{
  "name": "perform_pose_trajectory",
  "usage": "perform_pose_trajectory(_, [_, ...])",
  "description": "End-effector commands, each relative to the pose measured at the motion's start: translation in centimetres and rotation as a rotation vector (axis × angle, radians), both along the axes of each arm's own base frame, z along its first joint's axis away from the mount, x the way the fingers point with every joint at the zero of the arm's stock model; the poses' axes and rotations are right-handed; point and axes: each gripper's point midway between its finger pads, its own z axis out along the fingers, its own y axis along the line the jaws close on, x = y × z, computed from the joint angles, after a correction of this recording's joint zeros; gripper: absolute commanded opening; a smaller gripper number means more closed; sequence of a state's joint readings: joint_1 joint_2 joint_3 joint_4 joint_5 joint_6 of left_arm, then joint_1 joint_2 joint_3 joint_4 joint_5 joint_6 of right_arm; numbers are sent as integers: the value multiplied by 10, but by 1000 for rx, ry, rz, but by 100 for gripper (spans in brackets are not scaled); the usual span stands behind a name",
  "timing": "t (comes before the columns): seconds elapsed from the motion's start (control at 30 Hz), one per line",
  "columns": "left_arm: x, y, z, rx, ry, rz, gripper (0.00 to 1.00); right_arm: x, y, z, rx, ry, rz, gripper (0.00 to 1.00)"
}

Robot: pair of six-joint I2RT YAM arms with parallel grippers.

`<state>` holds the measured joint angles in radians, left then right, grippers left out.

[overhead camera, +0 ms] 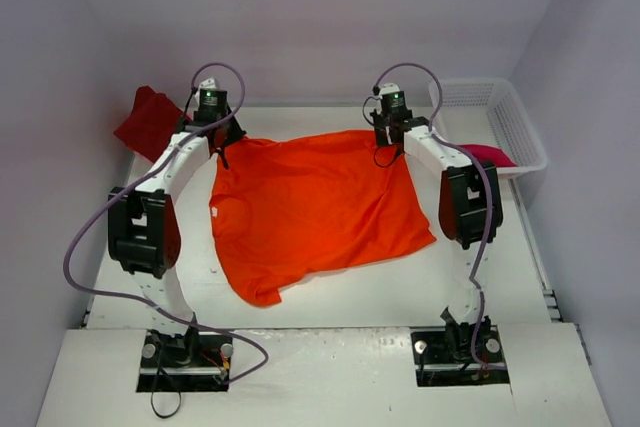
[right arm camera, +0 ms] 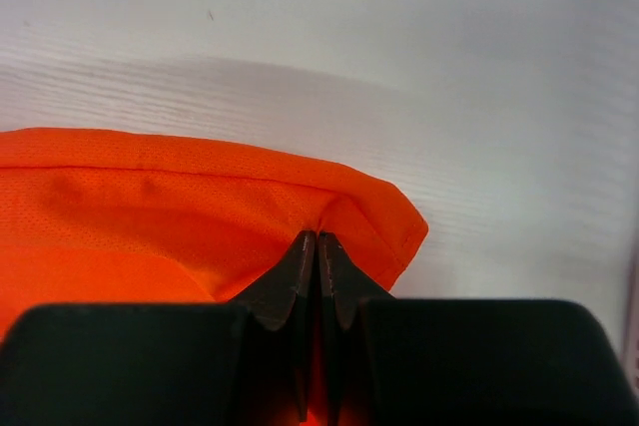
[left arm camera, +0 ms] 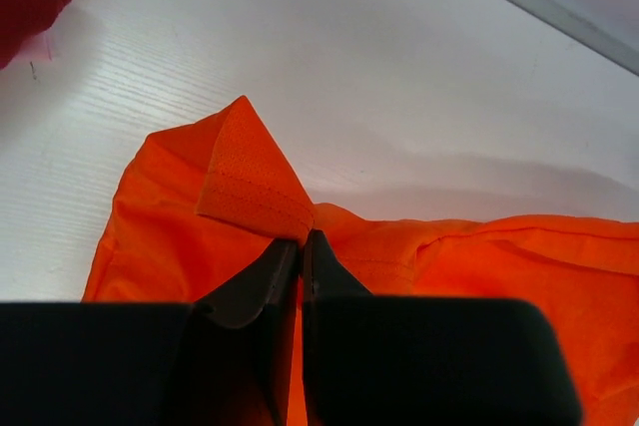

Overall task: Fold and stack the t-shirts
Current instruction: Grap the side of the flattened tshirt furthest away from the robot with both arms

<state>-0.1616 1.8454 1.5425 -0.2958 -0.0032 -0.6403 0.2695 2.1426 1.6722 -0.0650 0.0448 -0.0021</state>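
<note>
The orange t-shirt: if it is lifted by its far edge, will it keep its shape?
Likely not: the orange t-shirt puckers where the left tool and right tool pinch it, so it seems floppy and would sag between them. Its thin mesh weave suggests it is light for its size.

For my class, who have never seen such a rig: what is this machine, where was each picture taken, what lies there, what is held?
Two robot arms stand on a table. The wide picture looks from above and behind them; each close-up comes from a wrist camera. An orange t-shirt lies spread. The left gripper and the right gripper are each shut on a far corner of it. A dark red t-shirt lies crumpled far left; a pink t-shirt sits in the basket, far right.
</note>
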Motion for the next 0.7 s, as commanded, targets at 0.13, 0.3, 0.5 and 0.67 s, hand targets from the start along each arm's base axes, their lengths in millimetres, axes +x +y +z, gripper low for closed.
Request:
perform_pose_trajectory(0.13, [3, 1, 96, -49, -211, 11, 0, 5, 5, 130, 54, -249, 6, 0])
perform_pose_trajectory(0.3, [-5, 2, 104, -60, -226, 16, 0, -11, 7, 144, 61, -260, 8, 0])
perform_pose_trajectory(0.5, [-16, 2, 123, -71, -260, 16, 0, -35, 3, 140, 39, -240, -2, 0])
perform_pose_trajectory(0.67, [-30, -7, 133, -101, -275, -12, 0, -57, 0, 126, 46, -206, -26, 0])
